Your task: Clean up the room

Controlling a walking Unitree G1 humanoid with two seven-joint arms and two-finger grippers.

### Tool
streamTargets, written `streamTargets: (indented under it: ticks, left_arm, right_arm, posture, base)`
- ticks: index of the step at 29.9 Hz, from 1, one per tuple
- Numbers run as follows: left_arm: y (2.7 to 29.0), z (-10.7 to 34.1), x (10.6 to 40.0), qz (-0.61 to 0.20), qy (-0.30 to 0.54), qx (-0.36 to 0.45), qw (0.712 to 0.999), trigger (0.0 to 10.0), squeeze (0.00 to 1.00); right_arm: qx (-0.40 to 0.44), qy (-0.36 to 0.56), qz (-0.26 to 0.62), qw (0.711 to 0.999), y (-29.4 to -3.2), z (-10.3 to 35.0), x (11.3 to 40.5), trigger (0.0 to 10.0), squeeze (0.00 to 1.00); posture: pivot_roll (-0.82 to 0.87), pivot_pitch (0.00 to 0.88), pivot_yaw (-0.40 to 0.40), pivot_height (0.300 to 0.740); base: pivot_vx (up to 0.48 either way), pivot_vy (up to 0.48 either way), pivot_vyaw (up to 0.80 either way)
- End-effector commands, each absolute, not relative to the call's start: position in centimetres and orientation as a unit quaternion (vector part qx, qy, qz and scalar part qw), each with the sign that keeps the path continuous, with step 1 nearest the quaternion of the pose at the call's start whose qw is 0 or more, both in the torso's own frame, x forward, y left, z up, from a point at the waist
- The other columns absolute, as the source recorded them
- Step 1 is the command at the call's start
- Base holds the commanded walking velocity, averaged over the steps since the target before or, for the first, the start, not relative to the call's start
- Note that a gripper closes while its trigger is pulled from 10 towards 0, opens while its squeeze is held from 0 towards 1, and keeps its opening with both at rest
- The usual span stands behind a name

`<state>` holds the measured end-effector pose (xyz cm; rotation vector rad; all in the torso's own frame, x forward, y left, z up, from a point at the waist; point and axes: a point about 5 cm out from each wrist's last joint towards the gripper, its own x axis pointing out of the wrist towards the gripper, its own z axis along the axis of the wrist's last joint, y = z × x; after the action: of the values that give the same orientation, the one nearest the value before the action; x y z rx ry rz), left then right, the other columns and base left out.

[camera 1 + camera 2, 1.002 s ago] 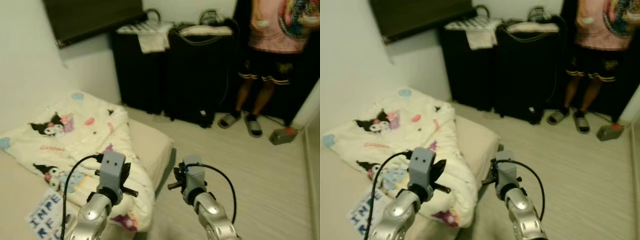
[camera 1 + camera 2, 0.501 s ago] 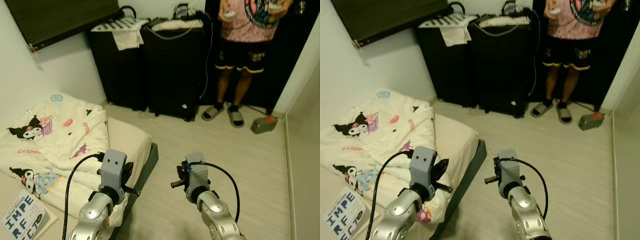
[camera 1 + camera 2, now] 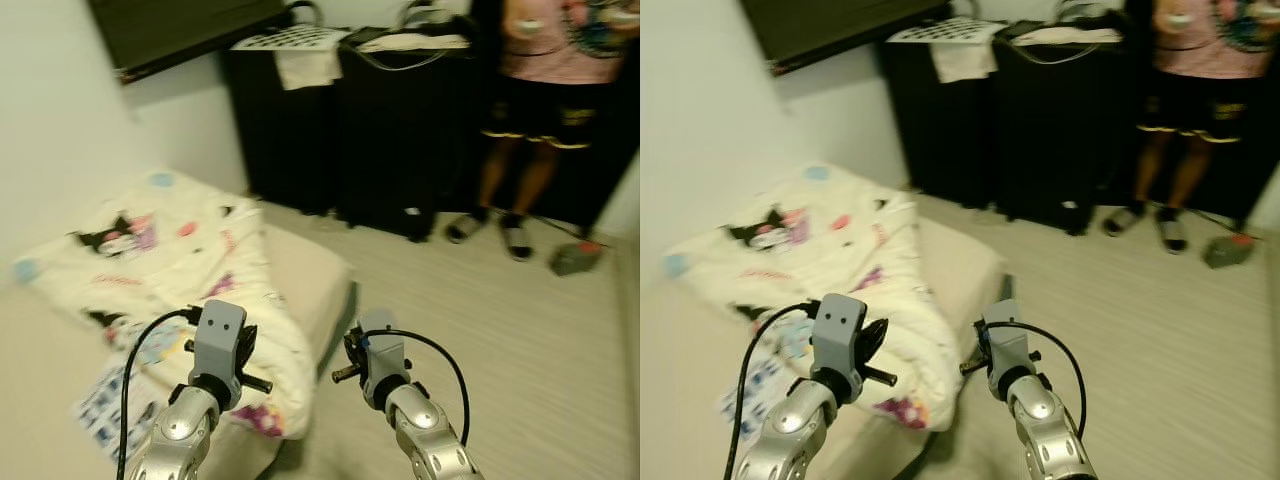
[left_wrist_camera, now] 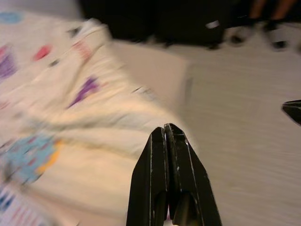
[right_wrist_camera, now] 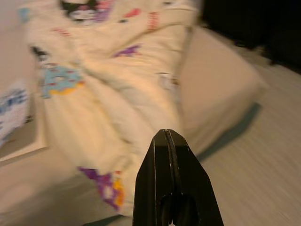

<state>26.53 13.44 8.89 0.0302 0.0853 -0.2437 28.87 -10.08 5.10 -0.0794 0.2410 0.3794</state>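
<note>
Mattress (image 3: 305, 275) at left under a rumpled quilt (image 3: 180, 270), black suitcases (image 3: 385, 130) along the top, person (image 3: 545, 110) upper right, bare floor (image 3: 520, 340) at right, left gripper (image 4: 165, 134) and right gripper (image 5: 164, 137) both clenched, empty, at lower centre.

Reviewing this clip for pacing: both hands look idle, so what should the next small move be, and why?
Probably step closer to the bed and open the left hand. Both hands are shut and empty, the right hand too, and the rumpled cartoon blanket hangs over the mattress edge, the nearest untidy thing.
</note>
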Motion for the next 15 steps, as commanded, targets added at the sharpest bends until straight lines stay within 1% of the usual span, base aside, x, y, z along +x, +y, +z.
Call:
streamTargets:
  ticks: [1, 5, 7, 11, 12, 14, 15]
  left_arm:
    - [13.7, 8.3, 26.3, -0.121, 0.055, 0.026, 0.991, 10.0, 0.0]
    - [14.2, 8.1, 26.3, -0.107, 0.057, 0.026, 0.992, 10.0, 0.0]
    - [14.3, 8.0, 26.2, -0.1, 0.057, 0.024, 0.993, 10.0, 0.0]
    - [14.2, 7.8, 26.0, -0.095, 0.057, 0.022, 0.994, 10.0, 0.0]
    - [14.0, 7.7, 25.9, -0.092, 0.058, 0.021, 0.994, 10.0, 0.0]
    - [13.6, 7.3, 25.6, -0.088, 0.059, 0.015, 0.994, 10.0, 0.0]
    - [13.4, 7.3, 25.5, -0.087, 0.06, 0.013, 0.994, 10.0, 0.0]
  right_arm:
    - [-0.039, 0.118, 0.197, 0.973, -9.7, 5.0, 28.7, 10.0, 0.0]
    - [-0.041, 0.119, 0.207, 0.97, -9.2, 5.0, 28.6, 10.0, 0.0]
    - [-0.05, 0.119, 0.218, 0.967, -9.2, 5.1, 28.7, 10.0, 0.0]
    - [-0.057, 0.119, 0.227, 0.965, -9.1, 5.2, 28.8, 10.0, 0.0]
    - [-0.063, 0.119, 0.234, 0.963, -9.3, 5.3, 28.9, 10.0, 0.0]
    - [-0.074, 0.12, 0.245, 0.959, -9.6, 5.4, 29.2, 10.0, 0.0]
    - [-0.077, 0.12, 0.248, 0.958, -9.6, 5.5, 29.2, 10.0, 0.0]
  posture:
    - [-0.02, 0.064, 0.056, 0.74]
    - [-0.01, 0.063, 0.044, 0.74]
    - [-0.02, 0.056, 0.006, 0.74]
    - [-0.02, 0.056, 0.006, 0.74]
    - [-0.02, 0.054, -0.048, 0.74]
    - [-0.03, 0.052, -0.076, 0.74]
    - [-0.03, 0.052, -0.076, 0.74]
  base:
    - [0.0, 0.0, 0.8]
    - [0.0, 0.0, 0.8]
    - [0.0, 0.0, 0.8]
    - [0.0, 0.0, 0.8]
    - [0.0, 0.0, 0.8]
    - [0.0, 0.0, 0.8]
    - [0.0, 0.0, 0.8]
